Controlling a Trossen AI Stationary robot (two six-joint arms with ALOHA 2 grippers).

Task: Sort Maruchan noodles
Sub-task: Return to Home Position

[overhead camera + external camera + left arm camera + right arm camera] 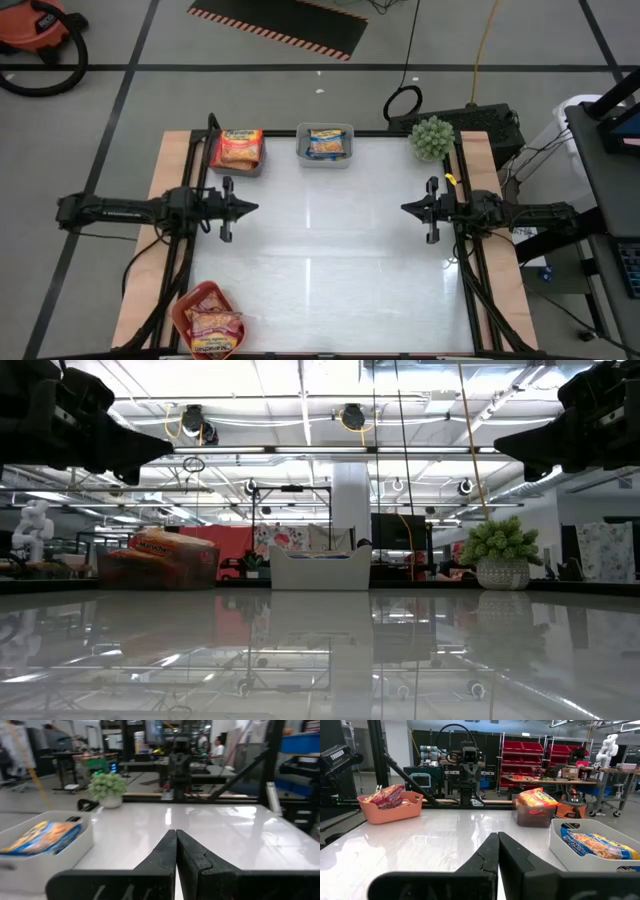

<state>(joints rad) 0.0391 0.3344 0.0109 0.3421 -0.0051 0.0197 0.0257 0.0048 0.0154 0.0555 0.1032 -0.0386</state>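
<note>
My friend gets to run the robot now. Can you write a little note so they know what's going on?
Left claw: shut, empty, above the table, left side. Right claw: shut, empty, above the right side.
Orange noodle packs: in the dark bin, far left. Blue packs: grey bin beside it. Red packs: orange bin, near left.
Done: every pack in view sits in a bin. Left: nothing visible to sort.

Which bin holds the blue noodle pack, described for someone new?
Look along the table's far edge, between the dark bin of orange packs and the small potted plant. The pale grey bin in the middle is it, the only one showing a blue and yellow pack.
</note>
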